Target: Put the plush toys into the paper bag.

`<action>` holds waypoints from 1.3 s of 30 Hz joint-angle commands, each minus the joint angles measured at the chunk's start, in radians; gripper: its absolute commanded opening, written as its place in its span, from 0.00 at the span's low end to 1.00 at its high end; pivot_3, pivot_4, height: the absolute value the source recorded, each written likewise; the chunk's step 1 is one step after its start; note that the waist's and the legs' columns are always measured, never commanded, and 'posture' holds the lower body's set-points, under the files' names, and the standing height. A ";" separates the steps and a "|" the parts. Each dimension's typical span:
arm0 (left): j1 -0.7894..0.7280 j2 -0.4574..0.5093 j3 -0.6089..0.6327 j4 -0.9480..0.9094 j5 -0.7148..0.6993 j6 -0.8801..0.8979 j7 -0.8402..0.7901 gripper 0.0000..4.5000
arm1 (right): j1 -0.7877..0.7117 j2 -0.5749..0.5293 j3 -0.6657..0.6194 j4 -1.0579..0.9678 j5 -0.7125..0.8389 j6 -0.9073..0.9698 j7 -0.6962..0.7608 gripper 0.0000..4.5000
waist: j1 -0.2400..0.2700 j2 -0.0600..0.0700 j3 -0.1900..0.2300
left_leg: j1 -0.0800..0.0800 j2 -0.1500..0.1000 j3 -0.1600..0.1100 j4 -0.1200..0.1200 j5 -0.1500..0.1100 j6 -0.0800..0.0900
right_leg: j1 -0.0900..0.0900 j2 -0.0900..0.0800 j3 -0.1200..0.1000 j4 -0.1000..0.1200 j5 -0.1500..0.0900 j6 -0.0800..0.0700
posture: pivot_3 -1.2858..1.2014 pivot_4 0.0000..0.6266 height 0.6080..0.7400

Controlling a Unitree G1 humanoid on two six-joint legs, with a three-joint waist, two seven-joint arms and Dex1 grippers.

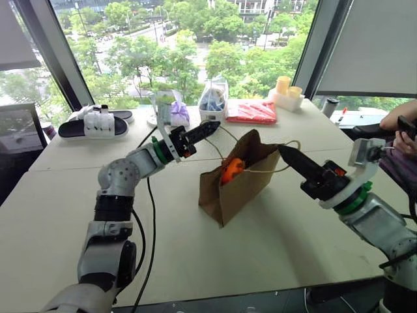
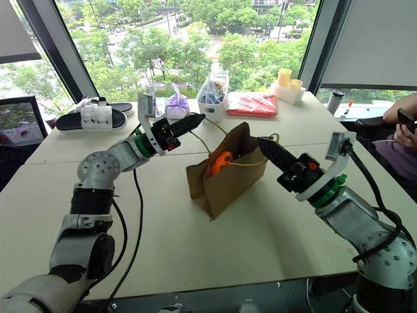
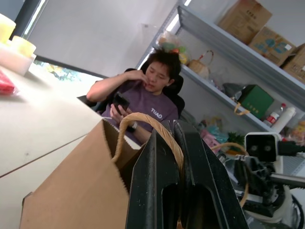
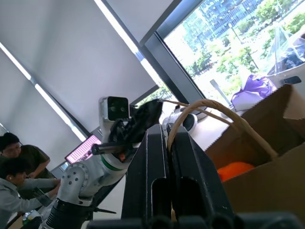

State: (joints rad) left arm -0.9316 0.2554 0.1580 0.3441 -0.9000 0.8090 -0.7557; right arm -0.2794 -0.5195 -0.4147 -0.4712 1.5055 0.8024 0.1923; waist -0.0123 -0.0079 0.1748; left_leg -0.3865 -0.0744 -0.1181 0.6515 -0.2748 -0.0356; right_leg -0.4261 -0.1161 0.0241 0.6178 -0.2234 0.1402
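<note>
The brown paper bag [image 1: 238, 186] stands open at the middle of the table. An orange plush toy [image 1: 231, 169] sits inside it, partly hidden by the bag's wall, and shows again as the orange plush [image 4: 237, 169]. My left gripper [image 1: 215, 126] is above the bag's far left side, shut on one tan cord handle [image 3: 143, 117]. From the right, my right gripper [image 1: 282, 149] is shut on the other cord handle [image 4: 214, 107]. Both handles are pulled apart and hold the bag's mouth open.
At the table's far edge lie a red flat packet [image 1: 252, 112], a purple pouch [image 1: 179, 114], a white tub [image 1: 213, 101] with a clear plastic bag, slippers [image 1: 98, 122] and yellow cups [image 1: 287, 88]. A person [image 1: 404, 130] sits at the right. A black cable [image 1: 151, 215] crosses the table.
</note>
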 commanded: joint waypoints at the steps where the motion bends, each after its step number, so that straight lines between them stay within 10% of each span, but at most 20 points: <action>1: -0.049 -0.016 -0.005 0.068 0.058 -0.068 -0.041 0.13 | 0.001 0.027 0.020 0.025 -0.057 -0.054 -0.021 0.13 | 0.001 0.000 0.000 | 0.000 0.000 0.000 0.000 0.000 0.000 | 0.000 0.000 0.000 0.000 0.000 0.000 | 0.52 0.24 1.00; 9: -0.085 -0.008 0.045 0.145 0.073 -0.079 -0.102 0.99 | 0.001 0.019 0.029 0.032 -0.125 -0.089 -0.025 1.00 | -0.002 0.000 0.000 | 0.000 0.000 0.000 0.000 0.000 0.000 | -0.001 0.000 0.000 0.000 0.000 0.000 | 0.52 0.24 1.00; 17: -0.007 0.176 0.064 0.031 0.046 0.064 -0.232 1.00 | 0.193 -0.035 -0.048 -0.086 0.151 -0.056 0.054 1.00 | -0.005 0.000 0.000 | 0.000 0.001 0.000 -0.002 -0.001 0.001 | -0.001 0.000 0.000 0.000 0.000 0.000 | 0.52 0.24 1.00; 24: 0.166 0.300 0.070 -0.100 0.045 0.127 -0.275 1.00 | 0.325 -0.030 0.087 -0.088 -0.076 -0.051 0.107 1.00 | -0.005 0.000 0.000 | 0.000 0.001 0.000 0.000 -0.001 0.001 | -0.001 0.000 0.000 0.001 0.000 0.000 | 0.52 0.24 1.00; 27: 0.214 0.296 0.078 -0.145 0.052 0.117 -0.239 1.00 | 0.274 0.016 0.154 -0.031 -0.156 -0.080 0.119 0.80 | -0.003 0.000 0.000 | 0.001 0.001 0.001 0.000 0.000 0.001 | -0.001 0.000 0.001 0.002 0.000 0.000 | 0.52 0.24 1.00; 34: 0.260 0.286 0.044 -0.195 0.114 0.033 -0.217 1.00 | 0.154 0.057 0.251 0.102 -0.324 -0.092 0.187 0.01 | 0.001 0.000 0.000 | 0.001 0.001 0.000 0.000 0.000 0.001 | -0.001 0.000 0.001 0.001 0.000 0.000 | 0.52 0.24 1.00; 39: 0.291 0.287 0.012 -0.232 0.181 -0.055 -0.211 1.00 | 0.109 0.058 0.253 0.160 -0.398 -0.093 0.222 0.01 | 0.000 0.000 0.000 | 0.001 0.001 0.000 -0.001 0.000 0.001 | -0.001 0.000 0.001 0.001 0.000 0.000 | 0.52 0.24 1.00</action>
State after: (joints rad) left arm -0.6330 0.5419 0.1521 0.1418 -0.7224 0.7824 -0.9748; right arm -0.1519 -0.4580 -0.1528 -0.3043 1.1213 0.7197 0.3932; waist -0.0125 -0.0079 0.1748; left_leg -0.3858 -0.0735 -0.1177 0.6506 -0.2752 -0.0350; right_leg -0.4274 -0.1162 0.0247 0.6189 -0.2234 0.1402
